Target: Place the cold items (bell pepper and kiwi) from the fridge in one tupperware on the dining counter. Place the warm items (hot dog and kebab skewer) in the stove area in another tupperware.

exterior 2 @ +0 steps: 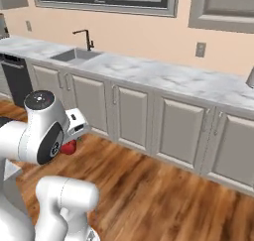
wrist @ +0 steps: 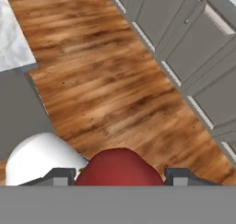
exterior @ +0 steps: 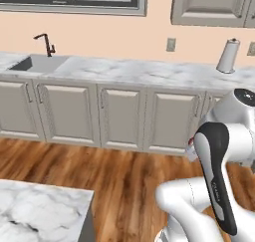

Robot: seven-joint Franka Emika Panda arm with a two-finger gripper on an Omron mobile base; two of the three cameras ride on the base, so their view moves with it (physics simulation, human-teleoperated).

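Cabinets (wrist: 193,48) flank wood floor (wrist: 106,80) beneath held bell pepper (wrist: 119,168).

Wood plank floor (wrist: 106,80) glossy, warm brown grain; counter (exterior: 149,71) veined white marble, polished; cabinet doors (exterior 2: 134,118) matt grey paint; bell pepper (wrist: 119,168) smooth red at 6 o'clock; faucet (exterior: 47,43) dark metal.
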